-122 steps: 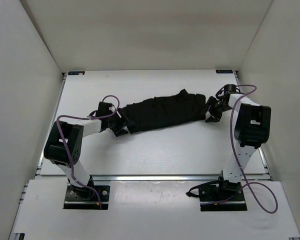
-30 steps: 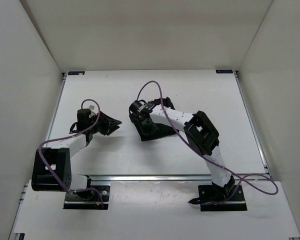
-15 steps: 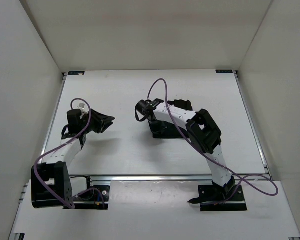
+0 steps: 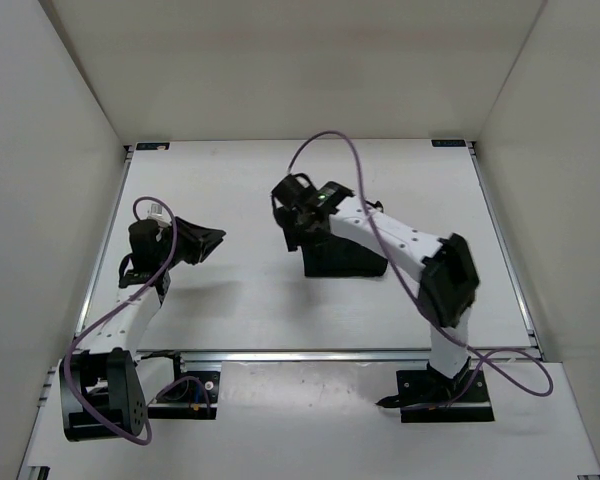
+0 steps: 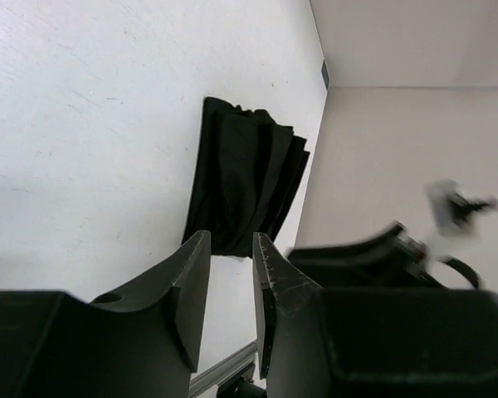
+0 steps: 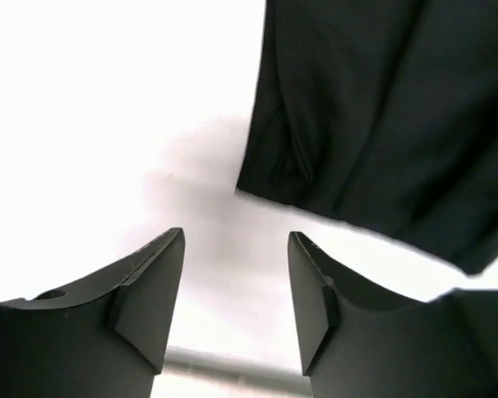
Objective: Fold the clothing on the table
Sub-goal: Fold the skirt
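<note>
Two pincers, both empty. The left pincer (image 5: 231,242) hangs well apart from the clothing (image 4: 346,258), with only a narrow slot between its jaws. The right pincer (image 6: 235,237) hovers just beside the bundle's far left edge, jaws spread wide. The clothing lies compactly folded mid-bench (image 4: 230,180). A fingertip snagging that loose edge could flip the top layer open and spoil the fold.

You have one piece of clothing (image 4: 345,258) lying on one bench (image 4: 230,170). You're running two arms, the left arm (image 4: 130,310) and the right arm (image 4: 405,245). Each carries one hand, so two in all: the left hand (image 5: 231,240) and the right hand (image 6: 236,236). There are two purple cables (image 4: 325,135).
</note>
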